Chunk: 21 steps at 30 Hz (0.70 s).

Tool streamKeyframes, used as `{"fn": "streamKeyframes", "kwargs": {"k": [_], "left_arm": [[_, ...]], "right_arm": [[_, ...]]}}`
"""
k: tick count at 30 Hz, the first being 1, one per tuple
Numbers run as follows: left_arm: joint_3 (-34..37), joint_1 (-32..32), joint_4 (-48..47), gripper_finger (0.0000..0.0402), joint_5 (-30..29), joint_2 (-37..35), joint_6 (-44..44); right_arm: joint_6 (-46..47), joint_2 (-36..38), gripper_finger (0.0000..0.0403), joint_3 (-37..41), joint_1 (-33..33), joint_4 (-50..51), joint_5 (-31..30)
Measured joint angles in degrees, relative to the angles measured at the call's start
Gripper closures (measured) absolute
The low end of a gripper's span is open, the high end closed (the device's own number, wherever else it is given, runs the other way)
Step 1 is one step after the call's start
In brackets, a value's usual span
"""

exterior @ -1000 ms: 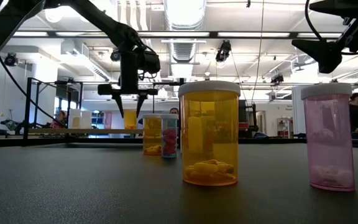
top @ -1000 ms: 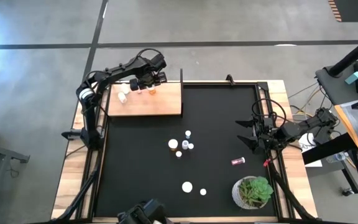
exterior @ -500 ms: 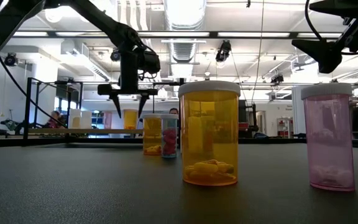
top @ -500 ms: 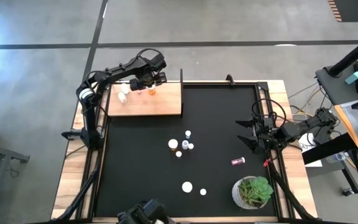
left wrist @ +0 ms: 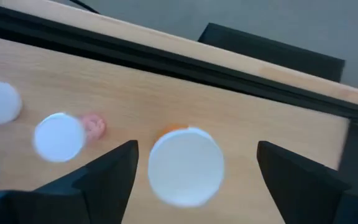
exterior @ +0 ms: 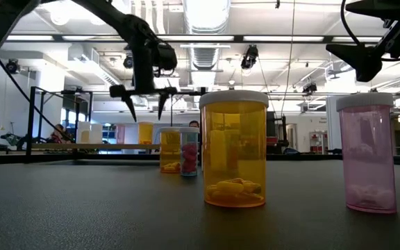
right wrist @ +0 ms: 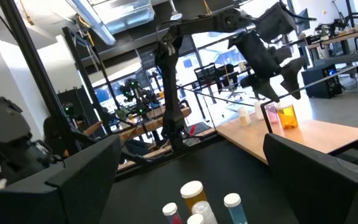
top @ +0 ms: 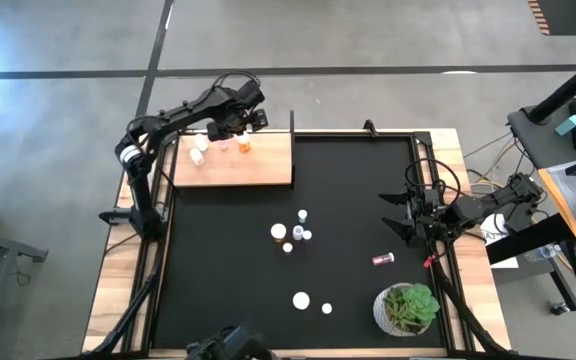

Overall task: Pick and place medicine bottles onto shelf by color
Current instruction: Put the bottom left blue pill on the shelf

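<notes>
From above, the left gripper (top: 240, 124) hangs over the far edge of the shelf (top: 258, 170), just above an orange bottle (top: 244, 146) standing beside a pink one and 2 white ones; a cluster of bottles (top: 293, 231) waits mid-mat, and the right gripper (top: 400, 213) is parked at the right edge of the mat. In the low view the left fingers (exterior: 128, 105) are spread apart, clear above the orange bottle (exterior: 145, 132), holding nothing. The left wrist view looks down on its white cap (left wrist: 186, 165) between the parted fingers. The right wrist view shows its own fingers (right wrist: 86, 163) wide apart and empty. These bottles look light, rigid and smooth-sided, likely to tip or slip; taking one around the body just under the cap seems safest.
</notes>
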<state>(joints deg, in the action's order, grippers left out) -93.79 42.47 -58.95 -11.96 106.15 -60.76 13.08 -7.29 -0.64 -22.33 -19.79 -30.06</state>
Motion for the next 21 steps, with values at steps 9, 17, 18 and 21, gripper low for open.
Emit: {"fn": "streamKeyframes", "kwargs": {"k": [9, 17, 18, 21], "left_arm": [[0.50, -3.87, -0.99, 0.0090, -0.66, -7.35, 0.34], [0.61, -13.64, -1.08, 0.0090, -5.54, -8.77, 1.67], [0.65, -14.77, -1.12, 0.0090, -5.67, -8.77, 1.67], [0.83, -17.82, -1.11, 0.0090, -5.73, -8.77, 1.59]], "right_arm": [[0.00, 0.00, 0.0019, 0.00, 0.00, 0.01, 0.02], [-0.01, 0.01, 0.0019, 0.00, 0.00, 0.00, 0.02], [-0.01, 0.00, 0.0019, 0.00, -0.01, 0.00, 0.00], [0.00, 0.00, 0.0019, 0.00, -0.01, 0.00, 0.01]]}}
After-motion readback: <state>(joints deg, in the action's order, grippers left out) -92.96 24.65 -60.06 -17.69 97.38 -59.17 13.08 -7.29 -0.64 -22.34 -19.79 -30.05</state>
